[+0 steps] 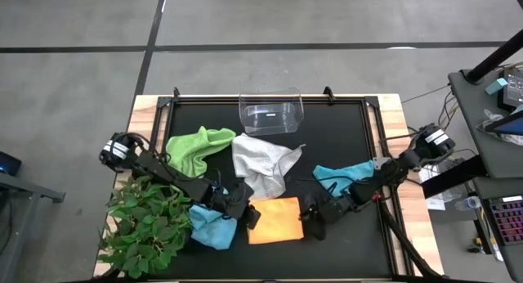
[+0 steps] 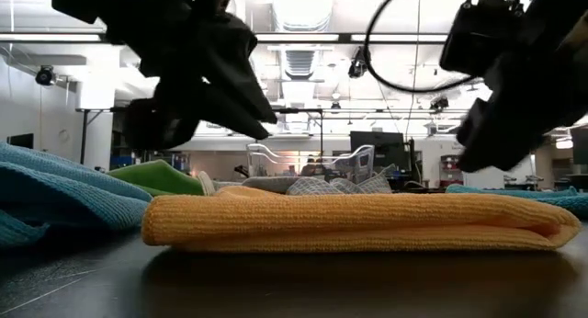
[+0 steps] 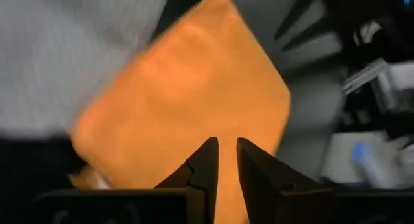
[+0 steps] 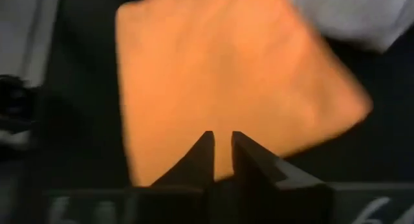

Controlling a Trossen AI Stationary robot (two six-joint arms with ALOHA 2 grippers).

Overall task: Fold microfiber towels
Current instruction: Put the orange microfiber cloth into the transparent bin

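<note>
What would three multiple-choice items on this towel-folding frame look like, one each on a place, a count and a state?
1. Where does the yellow-orange towel lie?
A. Between the left gripper and right gripper
B. In the clear bin
C. Under the plant

2. How many towels are on the table?
A. Three
B. Five
C. Seven

3. What state is the yellow-orange towel in?
A. Crumpled
B. Hanging from a gripper
C. Folded flat

Key: 1 A, the high view shows a gripper at each side; 2 B, five colours are visible; 3 C, the low view shows flat stacked layers.

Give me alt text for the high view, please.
An orange towel lies folded flat on the black table, with the left end effector and right end effector at either side. Green, grey-white, teal and blue towels lie crumpled around.
</note>
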